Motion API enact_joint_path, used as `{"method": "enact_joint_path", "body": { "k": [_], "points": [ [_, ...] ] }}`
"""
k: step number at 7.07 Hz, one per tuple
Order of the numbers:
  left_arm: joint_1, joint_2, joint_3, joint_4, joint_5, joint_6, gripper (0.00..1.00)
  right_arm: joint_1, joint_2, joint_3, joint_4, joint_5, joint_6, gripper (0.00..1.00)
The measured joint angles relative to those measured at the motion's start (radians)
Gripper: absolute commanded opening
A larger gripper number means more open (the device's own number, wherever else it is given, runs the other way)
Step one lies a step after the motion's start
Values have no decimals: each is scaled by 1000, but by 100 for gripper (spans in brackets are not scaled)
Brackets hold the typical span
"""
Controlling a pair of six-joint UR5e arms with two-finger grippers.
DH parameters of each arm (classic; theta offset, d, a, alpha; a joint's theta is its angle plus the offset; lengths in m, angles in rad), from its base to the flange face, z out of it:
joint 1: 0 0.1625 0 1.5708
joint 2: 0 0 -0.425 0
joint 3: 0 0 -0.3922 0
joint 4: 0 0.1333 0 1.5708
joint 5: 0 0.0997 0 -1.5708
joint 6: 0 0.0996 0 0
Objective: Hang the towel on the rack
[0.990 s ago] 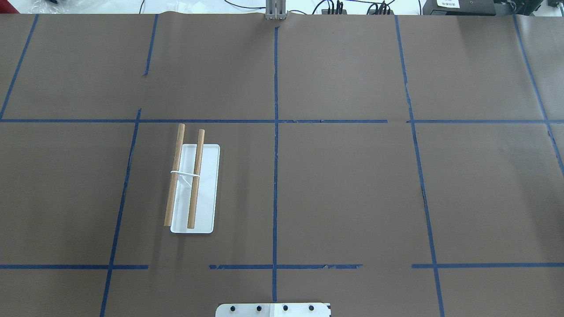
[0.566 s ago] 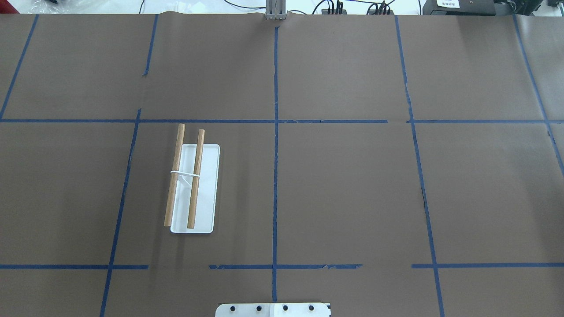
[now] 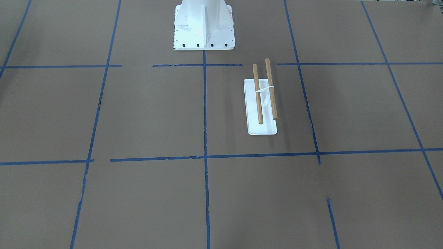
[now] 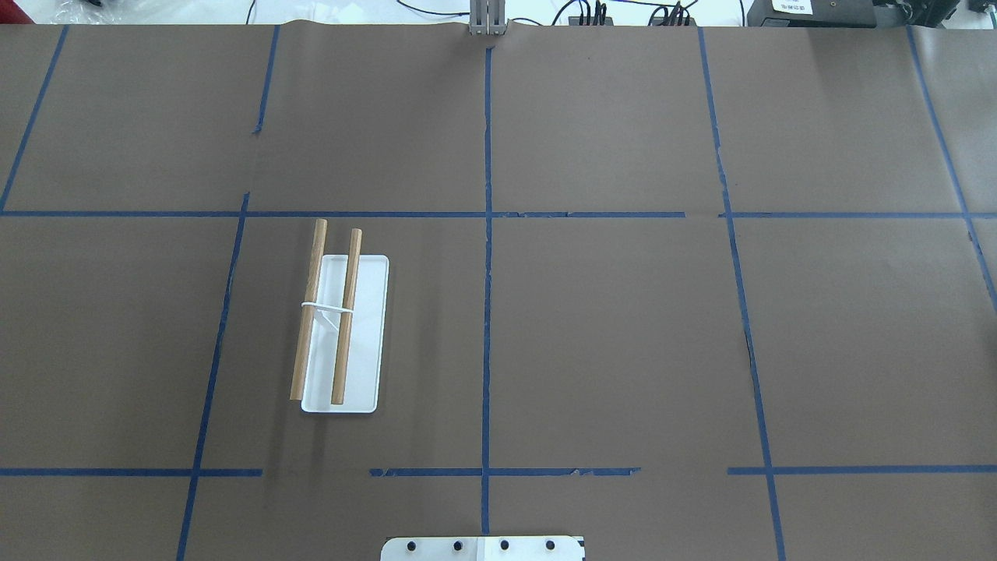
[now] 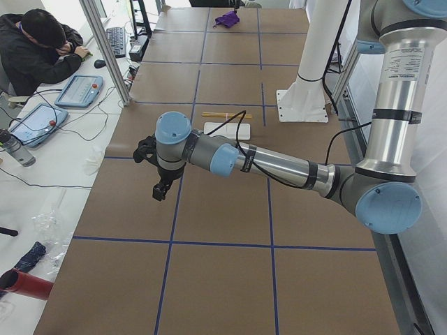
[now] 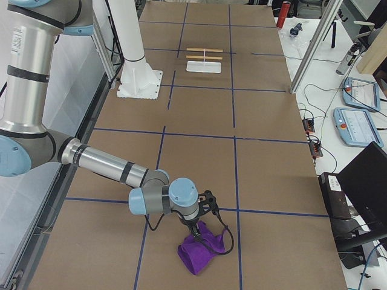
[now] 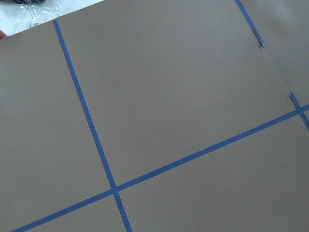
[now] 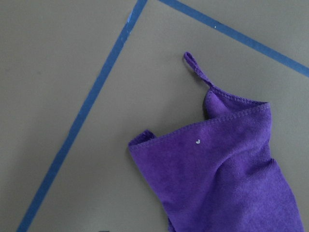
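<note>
The rack stands on the brown table, left of centre, with a white base and two wooden dowels; it also shows in the front-facing view and both side views. The purple towel lies crumpled on the table at the robot's right end, with its loop pointing away. My right gripper hangs right over the towel's near edge. I cannot tell whether it is open or shut. My left gripper hovers above bare table near the left end; I cannot tell its state either.
The white robot pedestal is bolted at the table's robot side. Blue tape lines grid the brown cover. An operator sits at the side bench with tablets. An aluminium post stands at the table's edge.
</note>
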Motion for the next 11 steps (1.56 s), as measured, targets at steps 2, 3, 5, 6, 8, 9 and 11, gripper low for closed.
{"method": "enact_joint_path", "body": {
  "k": [2, 3, 5, 6, 8, 9, 11],
  "points": [
    [0, -1, 2, -3, -1, 0, 100, -4, 29, -78, 24, -89, -108, 77],
    [0, -1, 2, -4, -2, 0, 100, -5, 55, -129, 25, -107, -151, 67],
    [0, -1, 2, -5, -3, 0, 100, -8, 85, -179, 26, -118, -183, 35],
    [0, -1, 3, -5, -3, 0, 100, -15, 88, -188, 26, -120, -186, 20],
    [0, -1, 3, -5, -3, 0, 100, -42, 89, -194, 26, -122, -186, 0],
    [0, -1, 3, -5, -3, 0, 100, -48, 91, -194, 26, -122, -185, 0],
    [0, -1, 3, -5, -3, 0, 100, -54, 110, -186, 26, -121, -187, 0]
  ]
}}
